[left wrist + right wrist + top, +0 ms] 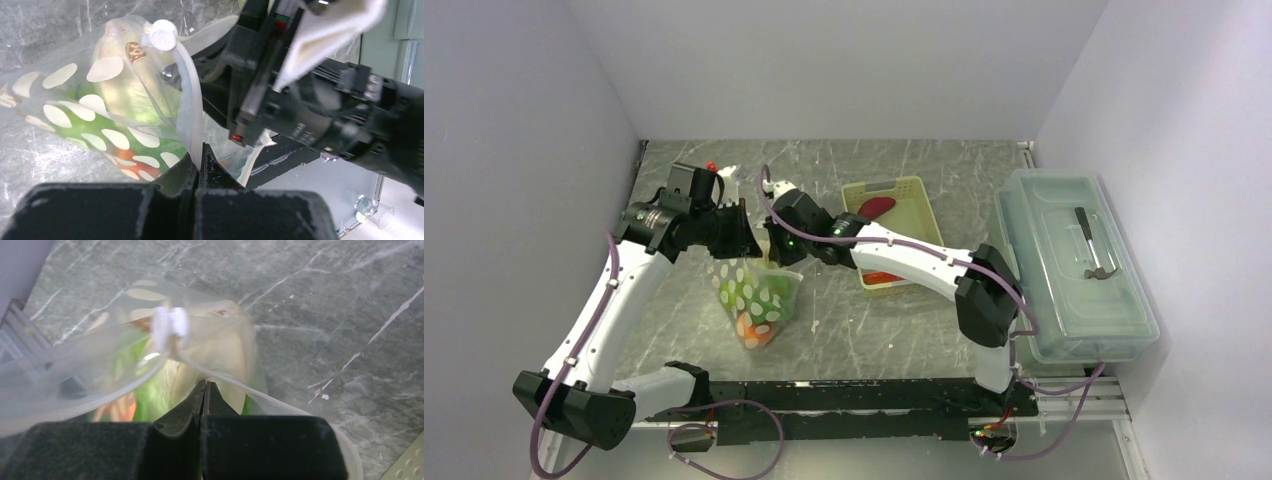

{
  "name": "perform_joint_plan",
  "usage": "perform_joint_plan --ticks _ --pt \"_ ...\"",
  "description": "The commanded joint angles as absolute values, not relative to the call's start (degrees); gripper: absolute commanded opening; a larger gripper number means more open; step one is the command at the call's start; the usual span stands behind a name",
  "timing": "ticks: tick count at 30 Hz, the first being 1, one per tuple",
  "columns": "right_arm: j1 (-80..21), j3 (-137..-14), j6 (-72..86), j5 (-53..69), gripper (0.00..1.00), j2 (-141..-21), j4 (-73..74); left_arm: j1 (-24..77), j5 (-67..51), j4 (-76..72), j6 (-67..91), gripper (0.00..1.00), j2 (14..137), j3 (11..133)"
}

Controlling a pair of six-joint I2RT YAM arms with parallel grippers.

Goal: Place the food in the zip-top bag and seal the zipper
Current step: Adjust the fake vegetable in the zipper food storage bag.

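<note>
The clear dotted zip-top bag [756,297] hangs between my two grippers with its tip on the table. It holds pale green lettuce [125,85], other green food [80,127] and an orange-red piece [749,327]. My left gripper [201,150] is shut on the zipper strip [189,100] at the bag's mouth, below the white slider [164,35]. My right gripper [205,386] is shut with its tips inside the bag's open mouth. The mouth gapes open left of the slider. A red strip [879,207] lies in the basket.
The yellow-green basket [916,200] stands behind my right arm, with another red piece [882,277] at its near end. A clear lidded box [1074,265] with a tool inside fills the right side. Grey walls close the left, back and right.
</note>
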State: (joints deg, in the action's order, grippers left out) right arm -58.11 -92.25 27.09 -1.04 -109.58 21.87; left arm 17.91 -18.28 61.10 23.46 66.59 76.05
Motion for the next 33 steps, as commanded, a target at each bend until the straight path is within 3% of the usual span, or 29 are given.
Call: perform_joint_plan --ticks 1,17,33 --pt "-58.3 -92.4 24.4 3.3 0.00 -102.9 20.7 17.8 -19.6 59.0 23.6 0.00 65.2 77.7" --pt "-58.3 -94.2 18.6 -2.3 0.01 -91.1 31.4 17.8 -16.8 59.4 23.3 0.00 65.1 79.0" --pt "-50.9 -87.1 13.5 -12.8 0.28 -79.1 49.3 17.8 -15.5 61.9 21.3 0.00 64.0 81.3"
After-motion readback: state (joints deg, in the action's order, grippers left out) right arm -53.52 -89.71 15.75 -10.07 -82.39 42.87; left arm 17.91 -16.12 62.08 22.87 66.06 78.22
